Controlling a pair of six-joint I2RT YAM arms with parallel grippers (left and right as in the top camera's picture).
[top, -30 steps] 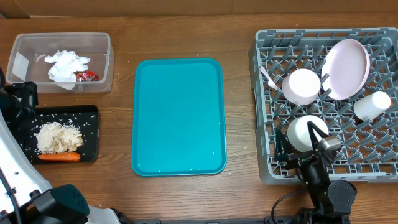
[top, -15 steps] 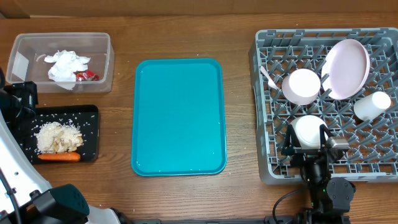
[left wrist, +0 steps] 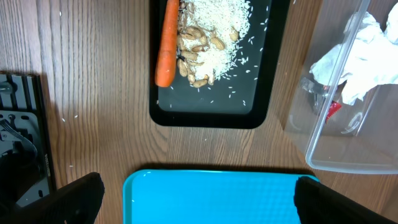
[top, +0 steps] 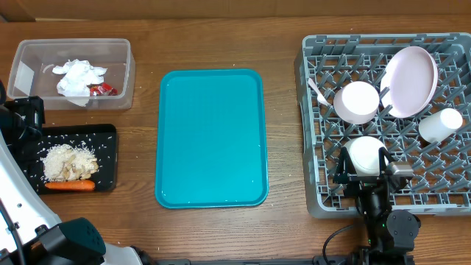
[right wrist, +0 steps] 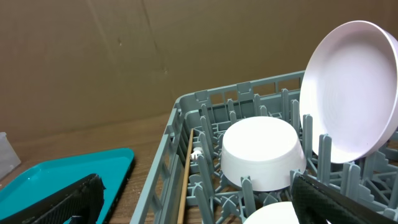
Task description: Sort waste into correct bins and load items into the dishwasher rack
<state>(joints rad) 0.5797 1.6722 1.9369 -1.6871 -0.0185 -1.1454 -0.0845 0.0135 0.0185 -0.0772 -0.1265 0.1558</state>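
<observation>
In the grey dishwasher rack stand the white plate, a far bowl, a near bowl, the cup and the fork. My right gripper hovers open over the near bowl, with its fingers wide to either side. The clear bin holds napkins and a red wrapper. The black bin holds food scraps and the carrot. My left gripper is open and empty above the black bin.
The teal tray lies bare in the middle of the wooden table. The left arm's white body and black base fill the near left corner. A brown cardboard wall stands behind the rack.
My right gripper has turned slightly and squared up over the near bowl, then held still. The left arm and all objects are unchanged.
</observation>
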